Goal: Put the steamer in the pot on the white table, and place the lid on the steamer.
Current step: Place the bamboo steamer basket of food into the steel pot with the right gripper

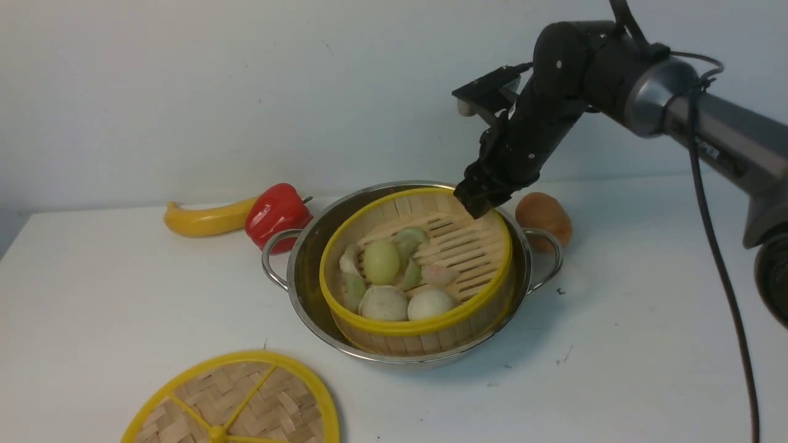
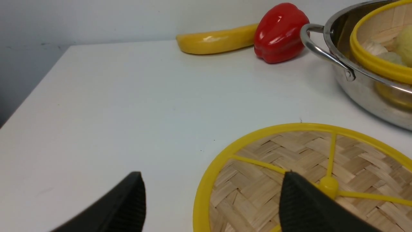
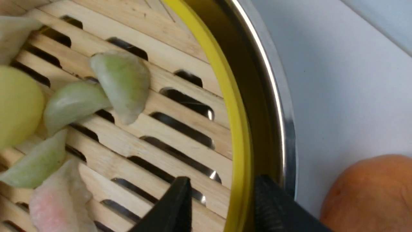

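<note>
Two grippers are in view across the wrist cameras. The right gripper (image 3: 222, 203) straddles the steamer's yellow rim with its fingers (image 3: 180, 199) spread apart, one inside the basket and one outside, near the rim's 1 o'clock in the front view. The left gripper (image 2: 212, 199) is wide, with nothing between its fingertips, the lid (image 2: 251, 193) beyond it.

The steamer (image 1: 492, 295) sits inside the steel pot (image 1: 308, 307) on the white surface (image 1: 154, 295), tilted, its slatted floor showing. Dumplings (image 1: 383, 303) and other pieces of food rest in it, mostly from 6 to 11 o'clock, and its 3 o'clock side is bare.

Seen from the pot in the front view, the lid lies flat on the surface at 7 o'clock, a red pepper (image 1: 277, 215) and yellow banana (image 1: 209, 220) at 10 o'clock, and a brown-orange round item (image 1: 545, 218) at 2 o'clock, near one handle (image 1: 557, 252).
</note>
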